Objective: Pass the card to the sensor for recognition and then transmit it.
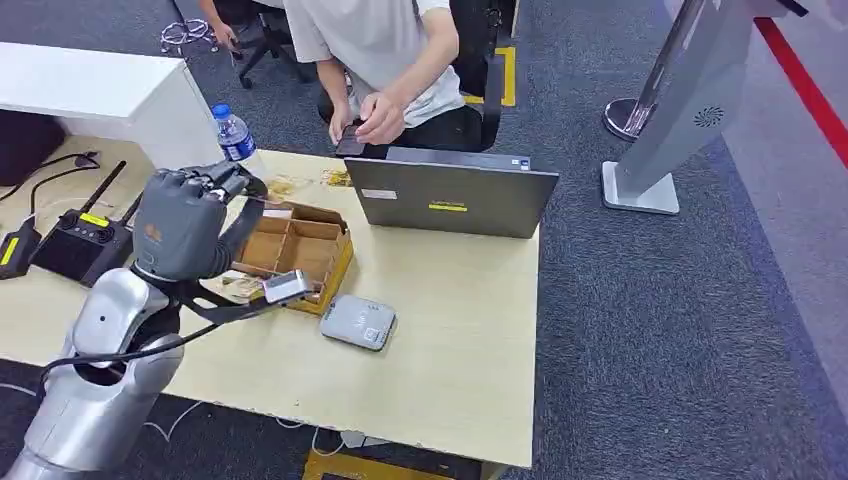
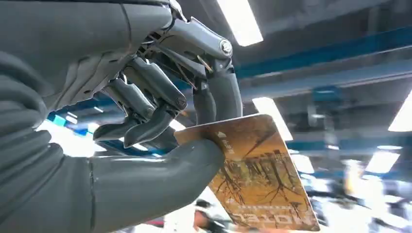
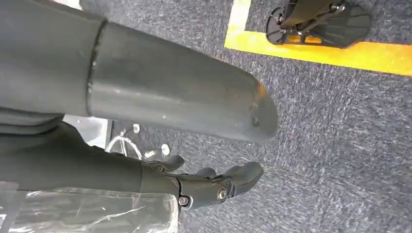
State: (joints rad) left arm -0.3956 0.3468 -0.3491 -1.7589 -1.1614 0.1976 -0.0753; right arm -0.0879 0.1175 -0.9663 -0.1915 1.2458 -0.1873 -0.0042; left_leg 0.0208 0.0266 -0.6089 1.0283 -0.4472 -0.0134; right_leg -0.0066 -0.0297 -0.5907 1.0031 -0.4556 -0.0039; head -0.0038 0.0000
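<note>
Left wrist view: the left robot hand (image 2: 160, 126) pinches the brown card (image 2: 257, 179) between thumb and fingers, raised above the bench (image 1: 450, 330). Its far corner is in view. Right robot hand (image 3: 214, 187) hangs empty, fingers apart.

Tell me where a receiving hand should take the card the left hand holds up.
Grip the card's free printed end, away from the left hand's thumb and fingers, which pinch one corner. It is flat and thin, so pinch across both faces, coming from the unheld edge.
</note>
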